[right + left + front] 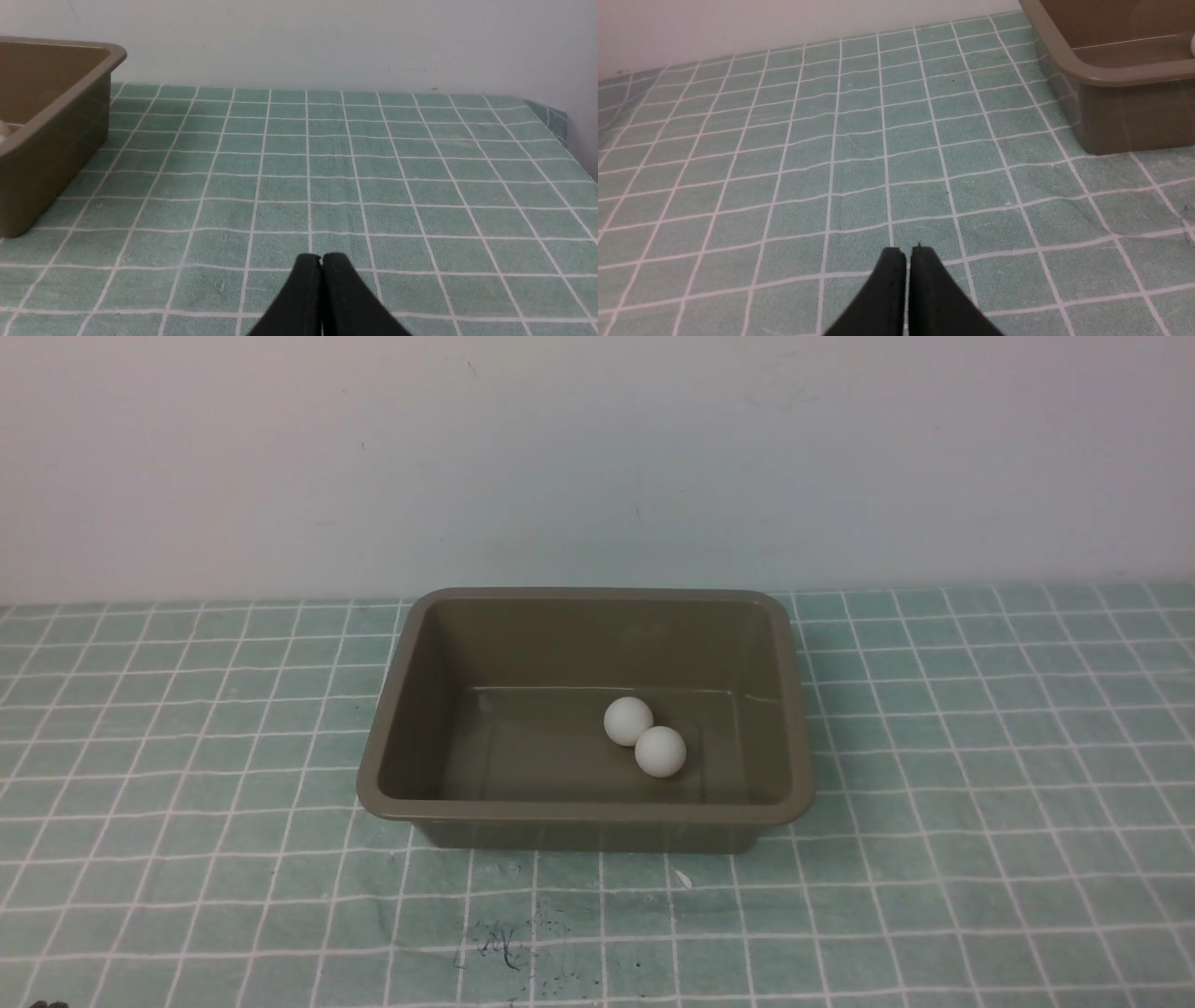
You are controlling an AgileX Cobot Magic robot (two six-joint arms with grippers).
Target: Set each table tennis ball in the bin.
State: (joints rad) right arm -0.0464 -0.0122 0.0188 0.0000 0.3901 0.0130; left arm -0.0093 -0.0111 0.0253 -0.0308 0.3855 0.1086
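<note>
**Both balls in the bin, both claws closed**

Green checked cloth [187, 756] under a pale wall [597, 448] fills our front view; the bin [583, 814] holds two table tennis balls [628, 721] touching each other. From our left wrist, the left gripper [908, 250] is clenched on nothing, with the bin well ahead of it. From our right wrist, the right gripper [321, 257] is likewise pinched empty, bin far off.

In both wrist views the bin [1111, 74] is cut off by the picture's edge, and only a sliver of one ball [1192, 44] shows at each. No printed mark can be made out on either ball [628, 721] from the front. Neither arm appears there.
</note>
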